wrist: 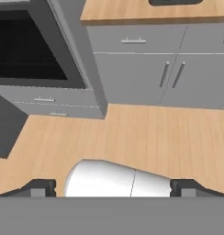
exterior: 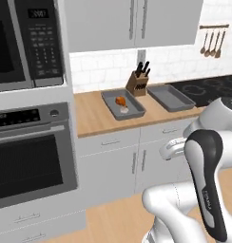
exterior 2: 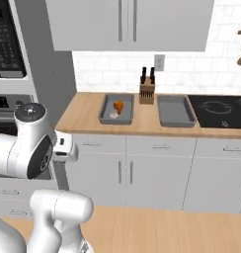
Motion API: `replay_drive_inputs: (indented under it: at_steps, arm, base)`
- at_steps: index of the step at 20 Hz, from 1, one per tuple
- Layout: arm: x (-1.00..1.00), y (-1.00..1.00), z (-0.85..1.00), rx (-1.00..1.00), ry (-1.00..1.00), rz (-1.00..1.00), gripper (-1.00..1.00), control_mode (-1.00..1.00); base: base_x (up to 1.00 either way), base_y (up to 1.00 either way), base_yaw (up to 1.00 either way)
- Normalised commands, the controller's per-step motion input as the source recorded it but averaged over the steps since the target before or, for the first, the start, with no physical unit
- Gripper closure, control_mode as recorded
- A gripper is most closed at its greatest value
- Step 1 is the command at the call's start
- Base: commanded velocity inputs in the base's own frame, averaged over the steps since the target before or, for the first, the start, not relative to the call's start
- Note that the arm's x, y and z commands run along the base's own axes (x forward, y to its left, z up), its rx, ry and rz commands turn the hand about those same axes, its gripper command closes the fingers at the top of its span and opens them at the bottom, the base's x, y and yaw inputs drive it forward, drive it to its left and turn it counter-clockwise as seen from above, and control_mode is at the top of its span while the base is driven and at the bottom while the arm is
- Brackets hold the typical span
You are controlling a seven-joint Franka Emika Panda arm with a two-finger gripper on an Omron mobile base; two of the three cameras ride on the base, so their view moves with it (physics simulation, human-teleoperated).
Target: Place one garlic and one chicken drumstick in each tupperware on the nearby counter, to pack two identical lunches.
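Widely parted, the pincer is seen in the hand view with its two dark fingertips far apart at the bottom and nothing between them; it is pointed down and forward at the wood floor, with pale cabinet fronts and the dark oven door ahead of it.

The arm is held folded in front of the cabinets, with the hand higher than the countertop. In the left base view its dark-sided forearm stands nearly upright at the lower right, with the white hand reaching left beside a drawer front. In the right base view the round white elbow is seen at the left, with the hand projecting to the right toward the cabinets.

The counter is shown between the oven column and the black stovetop. Two trays lie on it, one on either side of the knife block. The left tray holds a drumstick with a garlic just beside it. The right tray lies next to the stovetop, and nothing is seen in it.
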Motion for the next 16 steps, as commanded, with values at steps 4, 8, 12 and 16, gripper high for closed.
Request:
replay_drive_inputs:
  at_steps: [4, 8, 12, 16]
  arm:
    - [0.0, 0.0, 0.0, 0.0, 0.0, 0.0, -1.0, 1.0]
    - [0.0, 0.0, 0.0, 0.0, 0.0, 0.0, -1.0, 1.0]
    - [0.0, 0.0, 0.0, 0.0, 0.0, 0.0, -1.0, 1.0]
    - [0.0, 0.0, 0.0, 0.0, 0.0, 0.0, -1.0, 1.0]
  base:
    - [-0.15, 1.0, 0.02]
    - [0.0, 1.0, 0.0]
    - [0.01, 1.0, 0.0]
    - [0.07, 1.0, 0.0]
